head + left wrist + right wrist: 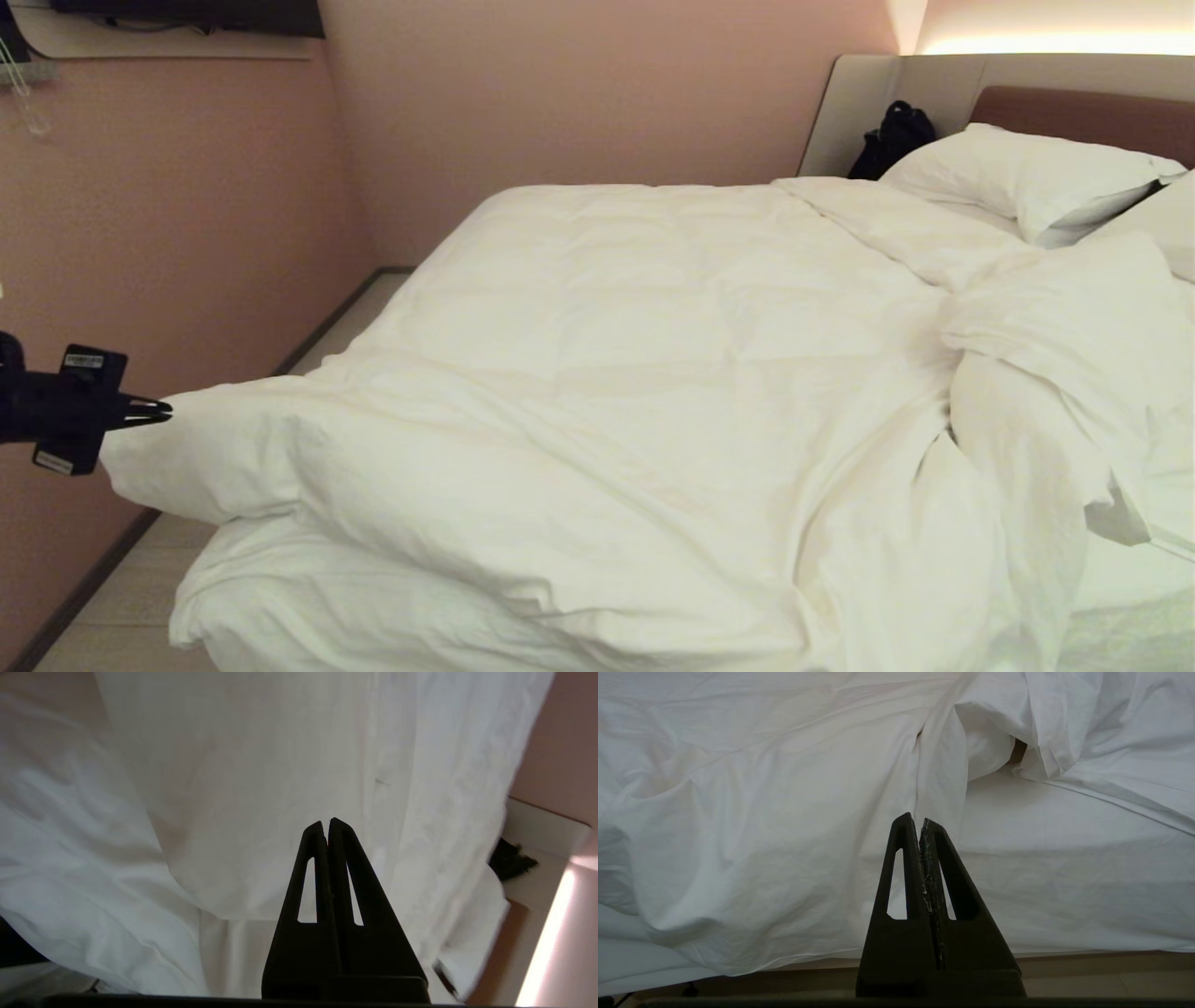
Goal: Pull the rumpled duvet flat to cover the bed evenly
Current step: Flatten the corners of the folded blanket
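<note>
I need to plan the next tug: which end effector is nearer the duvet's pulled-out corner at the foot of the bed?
Left. The left end effector sits shut right at the duvet corner's tip. The right end effector is parked low beside the bed, off that corner.

Dusty-pink walls (579, 84) enclosed the room, meeting in a corner at the far side. A strip of pale floor (121, 607) with a dark skirting line ran along the left wall. High on that wall, a dark flat panel (187, 17) sat above a pale ledge. Warm light (1055, 42) glowed from a recess at the upper right. A black bag (892, 140) rested in the far corner.
</note>
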Controlling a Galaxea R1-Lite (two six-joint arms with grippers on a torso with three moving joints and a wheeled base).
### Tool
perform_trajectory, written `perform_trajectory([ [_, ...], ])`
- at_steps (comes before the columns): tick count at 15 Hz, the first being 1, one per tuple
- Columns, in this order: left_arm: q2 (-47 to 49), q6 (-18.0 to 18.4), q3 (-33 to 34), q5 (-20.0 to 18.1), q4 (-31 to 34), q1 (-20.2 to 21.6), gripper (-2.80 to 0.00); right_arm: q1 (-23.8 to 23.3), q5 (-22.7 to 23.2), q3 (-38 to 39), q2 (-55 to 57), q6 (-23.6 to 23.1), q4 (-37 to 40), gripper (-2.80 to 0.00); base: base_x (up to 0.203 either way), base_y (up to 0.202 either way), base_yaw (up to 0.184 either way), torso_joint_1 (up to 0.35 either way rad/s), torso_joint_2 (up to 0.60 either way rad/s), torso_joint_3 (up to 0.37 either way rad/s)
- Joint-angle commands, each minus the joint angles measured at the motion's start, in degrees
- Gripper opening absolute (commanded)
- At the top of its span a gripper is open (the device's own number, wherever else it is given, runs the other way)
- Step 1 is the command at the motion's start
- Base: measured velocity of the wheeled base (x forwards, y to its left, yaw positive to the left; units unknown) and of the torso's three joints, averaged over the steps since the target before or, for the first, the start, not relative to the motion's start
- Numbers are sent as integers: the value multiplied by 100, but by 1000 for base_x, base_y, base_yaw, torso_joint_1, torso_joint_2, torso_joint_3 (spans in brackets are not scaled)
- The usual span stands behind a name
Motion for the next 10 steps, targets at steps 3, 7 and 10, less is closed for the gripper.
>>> perform_trajectory([
  [3,336,-43,49,-494,-304,255,-280,0,2,0,-2,0,-1,-280,0,0,0,0,0,0],
  [7,428,-52,186,-953,-695,255,-280,0,2,0,-2,0,-1,-280,0,0,0,0,0,0],
  [10,449,-46,180,-1114,-703,255,-109,0,2,0,-2,0,-1,-280,0,0,0,0,0,0],
])
